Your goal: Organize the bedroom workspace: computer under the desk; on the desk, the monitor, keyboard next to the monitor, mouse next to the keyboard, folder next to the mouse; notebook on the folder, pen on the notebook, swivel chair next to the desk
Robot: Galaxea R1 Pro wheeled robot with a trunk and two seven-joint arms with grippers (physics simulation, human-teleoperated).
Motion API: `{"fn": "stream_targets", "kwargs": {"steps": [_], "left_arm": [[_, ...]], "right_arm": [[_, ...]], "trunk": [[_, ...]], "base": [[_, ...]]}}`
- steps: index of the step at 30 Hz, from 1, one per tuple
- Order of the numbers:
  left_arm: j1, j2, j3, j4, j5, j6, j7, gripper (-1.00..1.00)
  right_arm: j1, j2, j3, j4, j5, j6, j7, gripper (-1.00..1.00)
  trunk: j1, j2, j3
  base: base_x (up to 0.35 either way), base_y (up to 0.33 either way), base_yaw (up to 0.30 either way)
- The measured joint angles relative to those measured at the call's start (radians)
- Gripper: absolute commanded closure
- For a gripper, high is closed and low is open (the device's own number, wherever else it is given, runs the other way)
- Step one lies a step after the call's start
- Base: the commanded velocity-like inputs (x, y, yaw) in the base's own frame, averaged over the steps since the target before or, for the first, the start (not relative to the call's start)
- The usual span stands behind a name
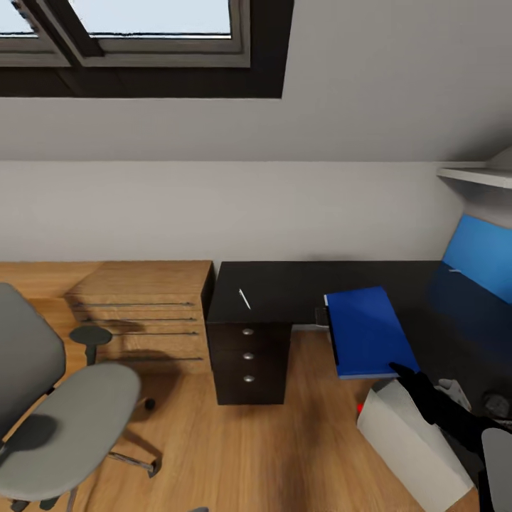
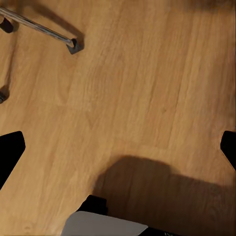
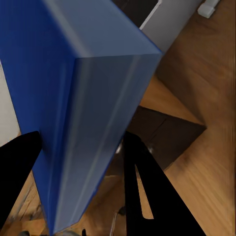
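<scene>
The folder [image 1: 368, 329], a flat blue one, is held in the air at about 4 o'clock in the head view, with its far end over the black worktop [image 1: 299, 284] and its near end out past the worktop's edge; the right gripper [image 1: 402, 371] holds it at the near corner, and in the right wrist view the two black fingers [image 3: 147, 187] stand on either side of the blue edge [image 3: 93, 132], closed on it; the pen [image 1: 244, 299], a thin white stick, lies alone on the worktop at about 6 o'clock, above the black drawer unit [image 1: 248, 355] with three round knobs; a light-wood chest [image 1: 146, 306] stands just beside this unit, at 8 o'clock; the swivel chair [image 1: 64, 419], grey, is at 8 o'clock on the wooden floor [image 1: 284, 441], well apart from the worktop; the left gripper [image 2: 118, 147] is spread wide over bare floor, holding nothing, with a chrome chair leg [image 2: 44, 29] and its caster near.
</scene>
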Motion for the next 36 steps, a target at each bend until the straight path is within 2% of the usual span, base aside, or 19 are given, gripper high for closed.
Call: {"fn": "stream_targets", "kwargs": {"steps": [6,17,19,24,26,29,32,34,36], "left_arm": [[0.000,0.000,0.000,0.013,0.000,-0.036,0.000,-1.00],[0.000,-0.001,-0.002,0.035,0.000,-0.049,0.000,-1.00],[0.000,-0.001,-0.003,0.036,0.000,-0.050,0.000,-1.00],[0.000,-0.002,-0.003,0.036,0.000,-0.049,0.000,-1.00],[0.000,-0.001,-0.003,0.036,0.000,-0.049,-0.001,-1.00],[0.000,-0.001,-0.003,0.036,0.000,-0.049,0.000,-1.00],[0.000,-0.001,-0.003,0.036,0.000,-0.049,0.000,-1.00],[0.000,-0.001,-0.003,0.036,0.000,-0.050,0.000,-1.00],[0.000,-0.001,-0.003,0.036,0.000,-0.049,0.000,-1.00]], "right_arm": [[0.000,0.000,0.000,0.001,0.001,-0.001,0.001,1.00],[0.000,-0.002,0.005,0.018,-0.001,-0.027,-0.001,1.00],[0.000,0.001,0.006,0.025,-0.003,-0.080,0.000,1.00],[0.000,0.011,0.012,0.062,-0.003,-0.307,-0.003,1.00],[-0.001,0.024,0.018,0.096,-0.002,-0.414,-0.007,1.00],[-0.002,0.037,0.022,0.126,-0.004,-0.480,-0.008,1.00],[-0.003,0.051,0.024,0.143,-0.019,-0.510,-0.009,1.00],[-0.003,0.061,0.024,0.152,-0.058,-0.528,-0.010,1.00],[-0.003,0.063,0.024,0.155,-0.070,-0.539,-0.011,1.00]], "trunk": [[0.000,0.000,0.000],[0.000,0.000,0.000],[0.000,0.000,0.000],[0.000,0.000,0.000],[0.000,0.000,0.000],[0.000,0.000,0.000],[0.000,0.000,0.000],[0.000,0.000,0.000],[0.000,0.000,0.000]], "base": [[0.261,-0.164,-0.271],[0.099,-0.070,-0.034],[0.004,-0.003,-0.001],[0.001,-0.001,0.000],[0.000,0.000,0.000],[0.000,0.000,0.000],[0.000,0.000,0.000],[0.000,0.000,0.000],[0.000,0.000,0.000]]}}
